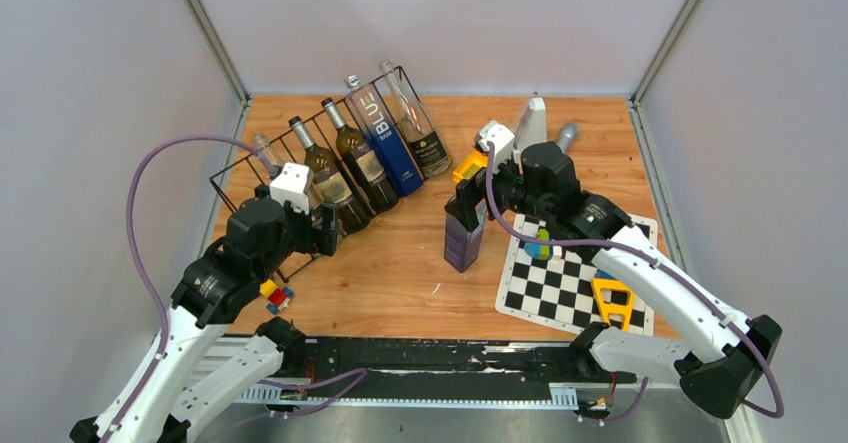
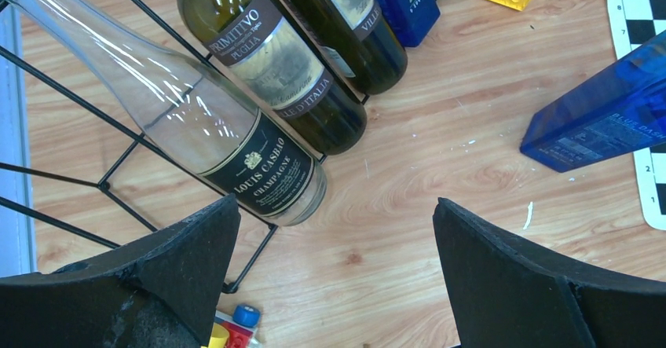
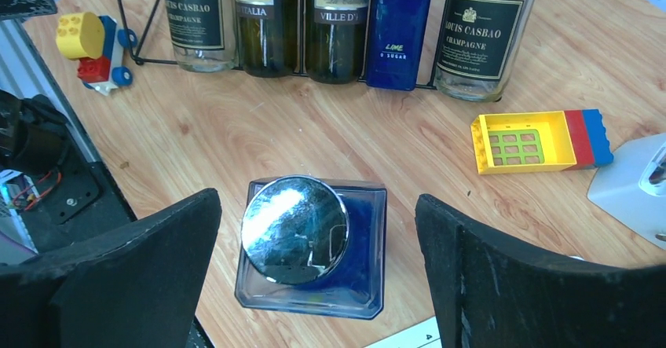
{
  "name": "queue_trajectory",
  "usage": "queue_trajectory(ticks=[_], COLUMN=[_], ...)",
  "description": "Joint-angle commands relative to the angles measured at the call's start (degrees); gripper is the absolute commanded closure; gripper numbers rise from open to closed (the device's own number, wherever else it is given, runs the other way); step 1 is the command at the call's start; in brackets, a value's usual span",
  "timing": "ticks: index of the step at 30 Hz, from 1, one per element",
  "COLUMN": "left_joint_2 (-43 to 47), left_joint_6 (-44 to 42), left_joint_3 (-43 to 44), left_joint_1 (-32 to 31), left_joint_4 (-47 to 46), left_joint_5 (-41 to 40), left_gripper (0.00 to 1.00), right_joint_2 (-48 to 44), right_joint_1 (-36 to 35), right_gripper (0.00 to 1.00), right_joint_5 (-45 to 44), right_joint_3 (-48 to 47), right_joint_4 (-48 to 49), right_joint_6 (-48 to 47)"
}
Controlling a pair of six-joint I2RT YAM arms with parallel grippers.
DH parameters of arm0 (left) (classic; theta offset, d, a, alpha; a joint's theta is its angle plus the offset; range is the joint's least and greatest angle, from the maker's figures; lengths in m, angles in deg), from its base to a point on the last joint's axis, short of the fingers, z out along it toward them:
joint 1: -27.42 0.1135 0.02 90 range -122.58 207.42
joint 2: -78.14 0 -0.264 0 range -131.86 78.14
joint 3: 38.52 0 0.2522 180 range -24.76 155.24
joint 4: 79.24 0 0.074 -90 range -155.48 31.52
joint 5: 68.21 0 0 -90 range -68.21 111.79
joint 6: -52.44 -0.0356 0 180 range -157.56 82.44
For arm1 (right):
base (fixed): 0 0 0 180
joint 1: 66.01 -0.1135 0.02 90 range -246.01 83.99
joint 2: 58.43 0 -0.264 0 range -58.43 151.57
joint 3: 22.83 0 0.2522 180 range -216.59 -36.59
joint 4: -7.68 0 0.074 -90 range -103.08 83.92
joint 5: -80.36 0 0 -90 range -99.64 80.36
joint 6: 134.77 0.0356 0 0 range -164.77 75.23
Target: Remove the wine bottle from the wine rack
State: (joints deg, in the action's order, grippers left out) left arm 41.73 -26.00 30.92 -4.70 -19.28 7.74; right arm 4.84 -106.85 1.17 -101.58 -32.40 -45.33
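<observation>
Blue bottle (image 1: 465, 235) off the wine rack (image 2: 102, 183), standing upright on the table (image 1: 400, 273).
Right gripper (image 3: 318, 203) hovers over its silver cap, jaws spread, apparently not touching; left gripper (image 2: 336, 206), jaws spread too, hangs beside the rack's five other bottles (image 1: 350, 163).

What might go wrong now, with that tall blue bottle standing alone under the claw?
The tall blue square glass bottle stands upright under the open right gripper; a sideways bump could topple it. The open left gripper hangs near the clear glass champagne bottle in the black wire rack and might snag a wire.
</observation>
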Motion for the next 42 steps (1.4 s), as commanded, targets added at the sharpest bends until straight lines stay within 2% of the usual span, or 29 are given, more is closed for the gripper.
queue_trajectory(ticks=[1, 15, 23, 31, 37, 42], left_joint_2=[0.4, 0.1, -0.1, -0.6, -0.7, -0.3], left_joint_6=[-1.2, -2.0, -2.0, -2.0, -2.0, -1.9], left_joint_3=[-0.4, -1.2, -1.3, -1.3, -1.3, -1.3], left_joint_1=[0.3, 0.2, 0.2, 0.2, 0.2, 0.2], left_joint_4=[-2.9, -3.1, -2.9, -2.8, -2.8, -2.6], left_joint_5=[-0.1, -0.3, -0.5, -0.5, -0.5, -0.8], left_gripper=[0.00, 0.00, 0.00, 0.00, 0.00, 0.00], right_joint_2=[1.1, 2.2, 3.2, 4.4, 5.3, 6.7], right_joint_1=[-0.7, -3.7, -3.9, -3.9, -3.9, -3.5], right_gripper=[0.06, 0.24, 0.24, 0.31, 0.42, 0.52], right_joint_5=[-3.0, -8.0, -9.8, -8.7, -9.2, -14.5], right_joint_3=[-2.0, 0.8, 1.2, 1.2, 0.8, 0.2], right_joint_4=[0.0, -1.1, -1.0, -1.0, -0.9, -0.7], right_joint_6=[-2.3, -2.0, -2.8, -3.0, -4.3, -5.7])
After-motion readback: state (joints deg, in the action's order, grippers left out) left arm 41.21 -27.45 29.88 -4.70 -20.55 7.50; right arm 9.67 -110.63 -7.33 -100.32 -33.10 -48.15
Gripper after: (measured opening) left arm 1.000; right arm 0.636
